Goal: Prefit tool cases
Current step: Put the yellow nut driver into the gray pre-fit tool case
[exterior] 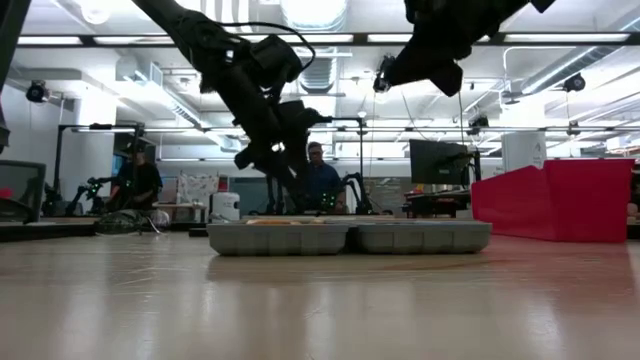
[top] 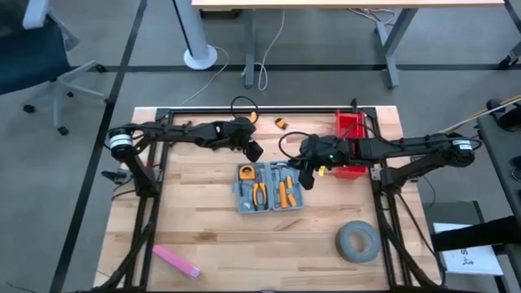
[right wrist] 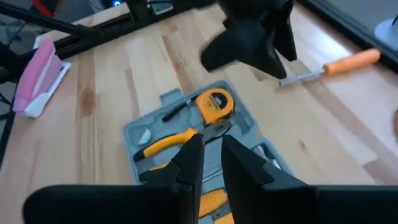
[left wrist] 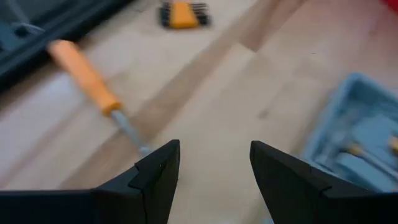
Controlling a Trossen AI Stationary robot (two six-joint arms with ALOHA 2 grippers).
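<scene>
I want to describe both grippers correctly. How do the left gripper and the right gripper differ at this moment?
The left gripper has its fingers wide apart; the right gripper has its fingers nearly together, holding nothing. The left gripper hangs beyond the open tool case, near the orange screwdriver; the right gripper hangs at the case's right end, looking down on the tape measure and pliers. Both are empty and off the table.
</scene>
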